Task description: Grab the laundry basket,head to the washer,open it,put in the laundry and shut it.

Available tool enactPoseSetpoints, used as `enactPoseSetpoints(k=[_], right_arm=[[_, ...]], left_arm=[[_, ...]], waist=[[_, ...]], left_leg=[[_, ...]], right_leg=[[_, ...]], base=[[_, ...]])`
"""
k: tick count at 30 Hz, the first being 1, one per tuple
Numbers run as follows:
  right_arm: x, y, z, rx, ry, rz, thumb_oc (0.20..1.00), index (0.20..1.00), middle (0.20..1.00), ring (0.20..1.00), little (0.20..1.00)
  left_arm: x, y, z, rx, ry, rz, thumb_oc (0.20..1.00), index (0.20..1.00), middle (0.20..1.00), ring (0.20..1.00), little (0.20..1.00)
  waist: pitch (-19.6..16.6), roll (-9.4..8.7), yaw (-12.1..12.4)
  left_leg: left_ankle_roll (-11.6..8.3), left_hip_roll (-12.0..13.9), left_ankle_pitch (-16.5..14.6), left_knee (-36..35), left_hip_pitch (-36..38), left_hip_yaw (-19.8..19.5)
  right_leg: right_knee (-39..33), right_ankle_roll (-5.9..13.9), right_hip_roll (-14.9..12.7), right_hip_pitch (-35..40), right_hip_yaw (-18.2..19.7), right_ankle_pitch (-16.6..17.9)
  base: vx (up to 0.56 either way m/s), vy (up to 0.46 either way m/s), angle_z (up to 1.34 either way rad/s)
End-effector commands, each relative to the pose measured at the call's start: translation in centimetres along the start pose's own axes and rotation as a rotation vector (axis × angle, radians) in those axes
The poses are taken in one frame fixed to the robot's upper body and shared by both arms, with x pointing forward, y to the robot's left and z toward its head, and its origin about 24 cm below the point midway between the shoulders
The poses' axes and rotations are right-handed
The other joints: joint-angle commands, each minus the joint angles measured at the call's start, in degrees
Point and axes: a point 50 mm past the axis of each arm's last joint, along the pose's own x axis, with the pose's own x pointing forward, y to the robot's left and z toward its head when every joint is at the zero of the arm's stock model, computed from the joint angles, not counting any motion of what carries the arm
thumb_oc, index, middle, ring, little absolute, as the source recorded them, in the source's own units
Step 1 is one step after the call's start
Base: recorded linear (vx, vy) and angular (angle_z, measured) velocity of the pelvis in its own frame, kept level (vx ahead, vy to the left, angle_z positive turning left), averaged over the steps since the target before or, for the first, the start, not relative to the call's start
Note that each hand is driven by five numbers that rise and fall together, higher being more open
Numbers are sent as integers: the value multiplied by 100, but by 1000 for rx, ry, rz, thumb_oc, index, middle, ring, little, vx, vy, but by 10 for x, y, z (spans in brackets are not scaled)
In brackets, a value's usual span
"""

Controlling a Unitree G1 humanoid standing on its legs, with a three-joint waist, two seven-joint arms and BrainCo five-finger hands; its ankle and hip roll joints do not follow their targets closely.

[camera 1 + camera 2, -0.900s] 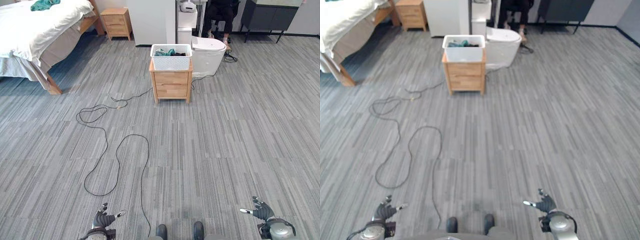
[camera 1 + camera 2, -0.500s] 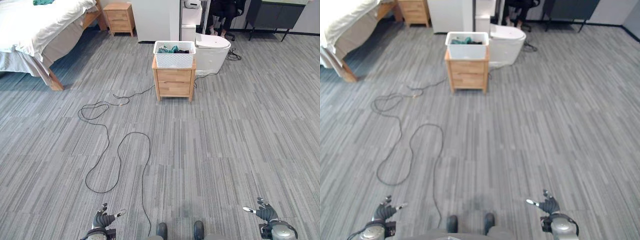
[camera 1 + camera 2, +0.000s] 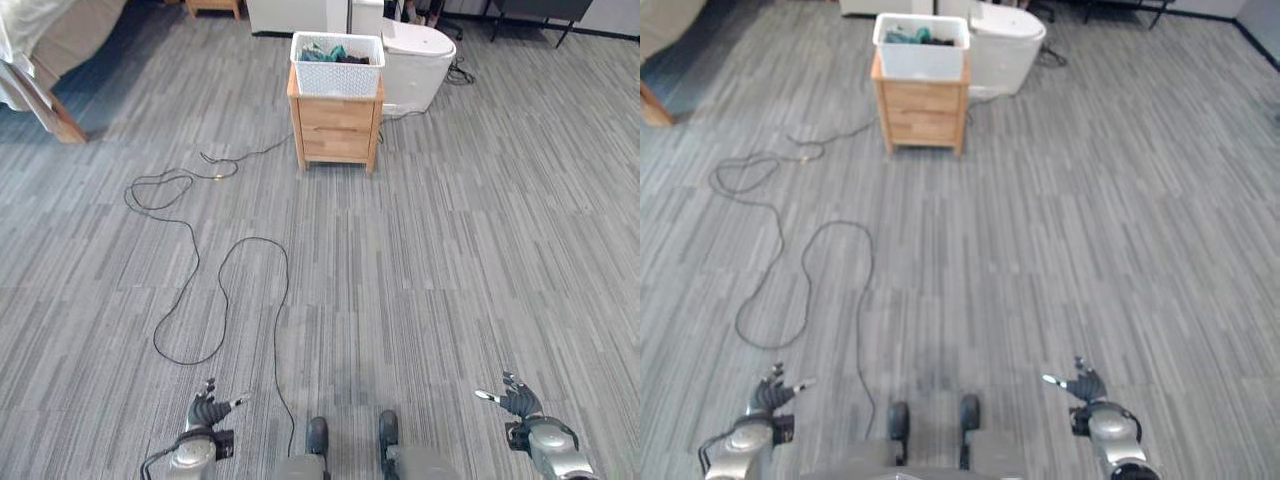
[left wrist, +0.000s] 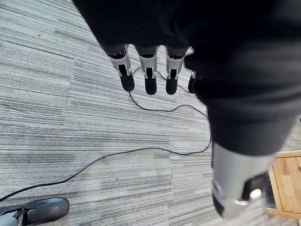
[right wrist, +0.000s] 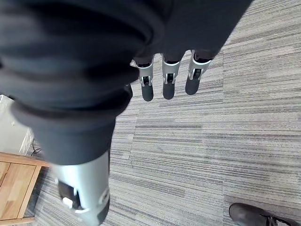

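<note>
Both hands empty, fingers straight and relaxed, thumbs splayed, nothing held. Left hand hangs low at near left, right hand at near right, both over bare grey floor. Reads as a neutral walking carry: arms down at the sides, no reason to pre-shape a grasp this far out.

Laundry basket, white perforated, sits on top of a small wooden nightstand at far centre, well apart from both hands. Dark and teal clothes show over its rim. Raised on the stand, it should be reachable without a deep bend.

White toilet stands just right of the nightstand, lid down.

Bed at far left.

Judgement: approach step, grab not yet started.
</note>
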Motion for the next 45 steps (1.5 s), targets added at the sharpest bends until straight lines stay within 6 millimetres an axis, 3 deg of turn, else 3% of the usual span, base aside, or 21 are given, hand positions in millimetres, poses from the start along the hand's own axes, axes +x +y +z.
enactPoseSetpoints(k=[1,6,9,11,12,13,17,20,22,24,25,26,28,30,33,36,39,40,41,42,45], right_arm=[[3,1,17,-13,-69,-3,1000,1000,1000,1000,1000],[3,5,23,-41,-93,11,1000,1000,1000,1000,1000],[2,7,23,-45,-98,16,1000,1000,1000,1000,1000],[0,4,18,-47,-95,10,1000,1000,1000,1000,1000],[-2,1,15,-46,-95,4,1000,1000,1000,1000,1000],[-2,2,15,-45,-95,5,1000,1000,1000,1000,1000],[-3,-3,12,-48,-83,-6,1000,1000,1000,1000,1000],[0,-7,14,-42,-74,-28,1000,1000,1000,1000,1000],[1,-10,12,-41,-60,-39,1000,1000,1000,1000,1000],[1,-10,8,-43,-40,-47,1000,1000,1000,1000,1000],[1,-10,8,-43,-40,-47,1000,1000,1000,1000,1000],[2,-10,6,-45,-30,-54,1000,1000,1000,1000,1000],[2,-10,5,-47,-22,-58,1000,1000,1000,1000,1000],[1,-8,2,-52,-10,-52,1000,1000,1000,1000,1000],[0,-1,-3,-66,7,-25,1000,1000,1000,1000,1000],[1,7,2,-71,-7,-5,1000,1000,1000,1000,1000],[4,18,14,-38,-42,19,1000,1000,1000,1000,1000],[4,18,14,-38,-42,19,1000,1000,1000,1000,1000],[5,22,21,-32,-73,32,1000,1000,1000,1000,1000],[5,23,23,-34,-78,40,1000,1000,1000,1000,1000],[5,24,24,-44,-82,49,1000,1000,1000,1000,1000]], left_arm=[[0,19,10,-23,-53,64,1000,1000,1000,1000,1000],[4,9,11,-17,-42,43,1000,1000,1000,1000,1000],[5,5,12,-9,-45,32,1000,1000,1000,1000,1000],[5,-1,13,4,-49,11,1000,1000,1000,1000,1000],[4,-7,10,7,-41,-8,1000,1000,1000,1000,1000],[4,-7,10,7,-41,-8,1000,1000,1000,1000,1000],[6,-12,15,16,-56,-32,1000,1000,1000,1000,1000],[10,-19,23,17,-71,-48,1000,1000,1000,1000,1000],[11,-21,22,41,-66,-57,1000,1000,1000,1000,1000],[11,-20,22,67,-58,-59,1000,1000,1000,1000,1000],[11,-20,22,67,-58,-59,1000,1000,1000,1000,1000],[12,-19,20,71,-51,-54,1000,1000,1000,1000,1000],[12,-18,20,71,-50,-48,1000,1000,1000,1000,1000],[11,-14,15,65,-30,-35,1000,1000,1000,1000,1000],[7,-7,3,57,13,-14,1000,1000,1000,1000,1000],[7,-1,-1,47,30,10,1000,1000,1000,1000,1000],[10,6,6,57,18,26,1000,1000,1000,1000,1000],[10,6,6,57,18,26,1000,1000,1000,1000,1000],[11,8,11,77,4,30,1000,1000,1000,1000,1000],[11,8,11,82,2,30,1000,1000,1000,1000,1000],[11,9,11,84,0,30,1000,1000,1000,1000,1000]], waist=[[70,28,33],[209,-29,-136],[210,-20,-179],[116,-9,-234],[59,78,-321],[48,63,-331],[83,70,-371],[190,-19,-339],[219,-64,-288],[205,-32,-223],[209,-36,-223],[211,14,-126],[197,19,-98],[164,19,36],[11,42,120],[-79,-110,210],[-79,-269,243],[-79,-271,246],[14,-207,135],[53,-174,74],[170,-84,-76]], left_leg=[[136,-296,-815,675,166,-38],[137,-455,-1082,598,621,-217],[91,-459,-1195,625,738,-275],[-25,-419,-1367,782,842,-357],[-212,-280,-1318,1087,870,-376],[-210,-294,-1299,1083,852,-384],[-586,-88,-667,2524,261,-174],[-455,75,-707,3021,-450,182],[-318,86,-978,2679,-770,401],[-365,197,-485,1802,-1145,565],[-365,192,-477,1786,-1133,567],[-487,286,72,1155,-1326,616],[-562,342,145,932,-1454,624],[-597,491,491,450,-1662,788],[-603,624,639,602,-1580,808],[-496,580,389,1244,-1704,884],[-216,459,-123,1548,-1475,1025],[-215,458,-124,1548,-1474,1029],[-93,389,-256,1424,-1123,1044],[-56,346,-317,1321,-904,1034],[-14,232,-463,1061,-422,978]], right_leg=[[512,217,-101,-213,-221,-117],[-353,256,-30,-743,-703,259],[-377,250,-88,-723,-853,209],[-226,69,-48,-618,-750,107],[-162,-40,11,-473,-826,7],[-170,-39,-6,-486,-830,19],[-262,-284,108,-90,-832,-220],[-338,-347,21,112,-850,-383],[-444,-295,-24,288,-850,-446],[-612,-257,17,546,-813,-513],[-614,-257,13,552,-812,-514],[-734,-249,123,784,-763,-576],[-786,-209,143,937,-732,-688],[-866,-168,150,1283,-635,-803],[-814,-90,85,1625,-486,-1007],[-578,12,-221,1651,-405,-1059],[603,209,-517,1245,-222,-521],[607,210,-519,1242,-218,-523],[1342,142,-437,677,-101,-199],[1476,105,-344,410,-103,-177],[1105,59,-253,-139,-417,-189]], base=[[164,17,-6],[277,-28,-7],[215,-68,23],[432,-193,71],[313,-162,58],[303,-167,42],[173,-136,37],[116,-83,12],[205,-12,0],[247,34,10],[271,56,6],[192,42,-4],[283,68,-8],[393,165,-13],[461,253,-21],[448,302,-87],[332,251,-31],[265,251,4],[264,229,9],[264,228,-9],[349,159,-3]])
